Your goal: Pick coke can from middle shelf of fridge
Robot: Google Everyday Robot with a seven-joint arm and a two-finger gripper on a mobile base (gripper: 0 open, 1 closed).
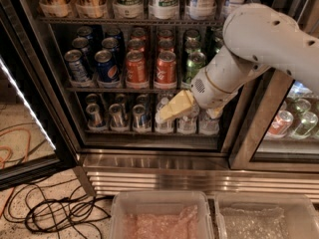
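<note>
Gripper, wide open, before bottom rack of fridge, just below coke can on middle shelf.

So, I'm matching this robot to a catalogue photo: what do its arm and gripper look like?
The arm is white, with rounded segments and a perforated patch near the wrist. The gripper, in front of the bottom shelf, is pale yellow and wedge-shaped.

arm: white, rounded segs, dark holes | wrist: dotted grille | claw: pale yellow, arm's lower-left end
</note>
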